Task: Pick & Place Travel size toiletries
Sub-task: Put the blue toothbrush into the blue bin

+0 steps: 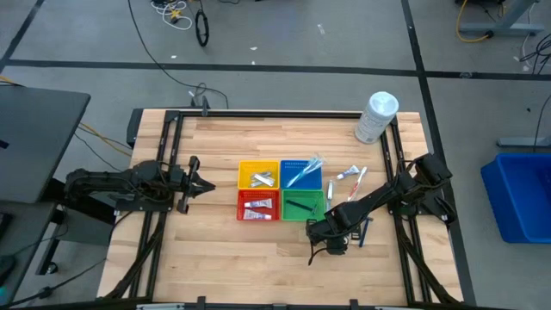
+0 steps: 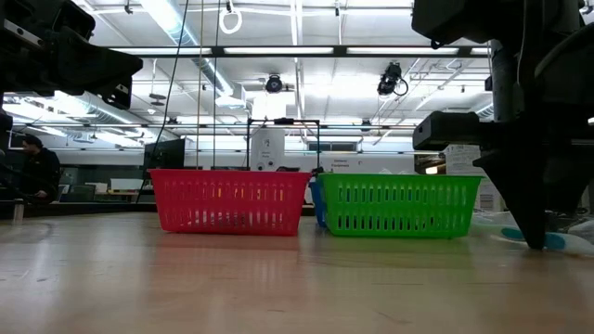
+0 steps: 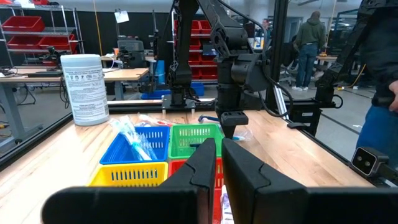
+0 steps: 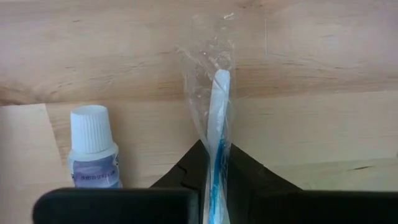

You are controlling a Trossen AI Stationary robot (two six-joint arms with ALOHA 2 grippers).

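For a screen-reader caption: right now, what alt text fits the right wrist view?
The right gripper is shut on a clear-wrapped white and blue toothbrush lying on the pale wooden table. A small white-capped tube lies beside it.

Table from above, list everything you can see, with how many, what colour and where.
Baskets: four, yellow, blue, red, green, grouped mid-table.
Silvery packets: two or so, in the yellow basket.
Wrapped toothbrushes: several, pale blue, in the blue basket.
Small tubes: a few, white, in the red basket.
Razor: one, dark, in the green basket.
Loose tubes: about two, white, right of the baskets.
Wrapped toothbrush: one, white and blue, on the table.
Small bottle: one, white-capped, beside it.
Container: one, white, far right corner.
Left gripper: shut, empty, left of baskets.
Right gripper: shut on the wrapped toothbrush.
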